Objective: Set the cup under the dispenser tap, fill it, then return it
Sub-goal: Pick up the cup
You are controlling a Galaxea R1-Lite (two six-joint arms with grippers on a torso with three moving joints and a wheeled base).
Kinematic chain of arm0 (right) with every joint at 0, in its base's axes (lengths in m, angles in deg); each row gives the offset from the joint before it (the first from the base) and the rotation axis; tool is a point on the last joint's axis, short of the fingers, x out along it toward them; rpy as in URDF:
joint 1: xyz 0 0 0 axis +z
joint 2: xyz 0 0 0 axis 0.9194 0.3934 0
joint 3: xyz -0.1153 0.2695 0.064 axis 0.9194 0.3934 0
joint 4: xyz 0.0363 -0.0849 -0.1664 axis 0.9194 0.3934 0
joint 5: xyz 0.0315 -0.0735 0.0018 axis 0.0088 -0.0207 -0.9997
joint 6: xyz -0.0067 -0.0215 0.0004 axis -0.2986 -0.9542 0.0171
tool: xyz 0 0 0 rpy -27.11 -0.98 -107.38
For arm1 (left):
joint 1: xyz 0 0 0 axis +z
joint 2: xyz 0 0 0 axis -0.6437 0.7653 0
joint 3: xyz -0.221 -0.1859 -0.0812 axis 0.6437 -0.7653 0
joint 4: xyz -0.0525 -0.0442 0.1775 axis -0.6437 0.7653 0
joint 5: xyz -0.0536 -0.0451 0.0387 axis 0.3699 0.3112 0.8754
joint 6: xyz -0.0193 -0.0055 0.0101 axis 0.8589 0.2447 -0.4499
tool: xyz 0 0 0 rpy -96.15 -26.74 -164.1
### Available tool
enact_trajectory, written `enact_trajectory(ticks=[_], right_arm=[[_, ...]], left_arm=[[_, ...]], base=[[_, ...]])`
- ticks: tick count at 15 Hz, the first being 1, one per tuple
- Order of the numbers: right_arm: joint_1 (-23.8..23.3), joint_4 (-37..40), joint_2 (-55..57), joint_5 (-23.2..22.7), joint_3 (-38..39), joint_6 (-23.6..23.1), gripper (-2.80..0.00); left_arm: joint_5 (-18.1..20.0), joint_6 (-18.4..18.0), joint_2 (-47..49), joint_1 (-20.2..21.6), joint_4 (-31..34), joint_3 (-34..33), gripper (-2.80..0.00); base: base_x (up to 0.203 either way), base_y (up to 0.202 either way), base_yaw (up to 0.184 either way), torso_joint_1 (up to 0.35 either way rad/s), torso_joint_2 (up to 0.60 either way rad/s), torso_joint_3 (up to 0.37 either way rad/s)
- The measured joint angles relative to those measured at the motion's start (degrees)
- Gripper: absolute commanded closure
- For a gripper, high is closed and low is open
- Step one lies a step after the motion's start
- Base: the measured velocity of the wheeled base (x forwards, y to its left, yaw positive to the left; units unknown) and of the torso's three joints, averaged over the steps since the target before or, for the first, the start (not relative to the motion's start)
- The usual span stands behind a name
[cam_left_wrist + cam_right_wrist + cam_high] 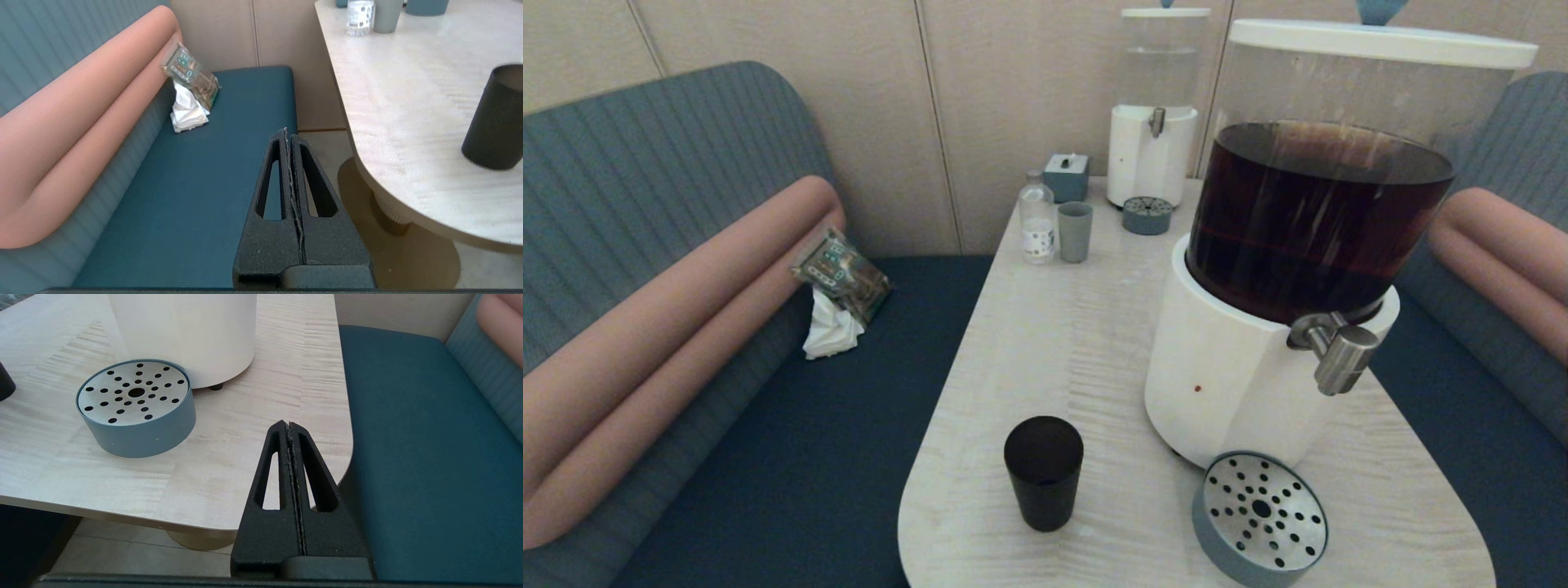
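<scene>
The matte black cup (1044,472) stands upright near the table's front edge, left of the large dispenser (1307,229) of dark brown liquid. The same cup (496,118) shows at the edge of the left wrist view. The steel dispenser tap (1335,349) juts from the white base, above and a little behind the round perforated drip tray (1260,518), which lies bare on the table. My left gripper (287,131) hangs shut and empty off the table's left side, over the bench. My right gripper (287,424) is shut and empty by the table's front right corner, near the drip tray (135,406).
At the table's back stand a clear bottle (1036,217), a pale grey-green cup (1075,232), a small blue-grey box (1067,176), and the smaller clear-liquid dispenser (1156,106) with its own drip tray (1147,216). A packet with white tissue (837,298) lies on the left bench.
</scene>
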Motion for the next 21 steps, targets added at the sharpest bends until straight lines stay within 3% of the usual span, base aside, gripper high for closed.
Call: enact_trajectory(ticks=[3,5,7,10,14,18,21], right_arm=[[0.0,0.0,0.0,0.0,0.0,0.0,0.0],[0.0,0.0,0.0,0.0,0.0,0.0,0.0],[0.0,0.0,0.0,0.0,0.0,0.0,0.0],[0.0,0.0,0.0,0.0,0.0,0.0,0.0],[0.0,0.0,0.0,0.0,0.0,0.0,0.0],[0.0,0.0,0.0,0.0,0.0,0.0,0.0],[0.0,0.0,0.0,0.0,0.0,0.0,0.0]], left_arm=[[1.9,-0.9,0.5,0.0,1.8,1.3,0.0],[4.3,-0.9,1.2,0.0,5.2,6.7,0.0],[9.7,-0.6,2.7,0.0,9.6,11.3,0.0],[17.7,2.4,7.9,0.0,9.2,15.6,0.0],[28.0,4.3,17.2,0.0,2.2,17.2,0.0],[30.5,6.8,32.8,0.0,-10.4,17.8,0.0],[32.7,7.2,48.1,0.0,-24.4,16.5,0.0]], base=[[0.0,0.0,0.0,0.0,0.0,0.0],[0.0,0.0,0.0,0.0,0.0,0.0],[0.0,0.0,0.0,0.0,0.0,0.0],[0.0,0.0,0.0,0.0,0.0,0.0],[0.0,0.0,0.0,0.0,0.0,0.0],[0.0,0.0,0.0,0.0,0.0,0.0],[0.0,0.0,0.0,0.0,0.0,0.0]])
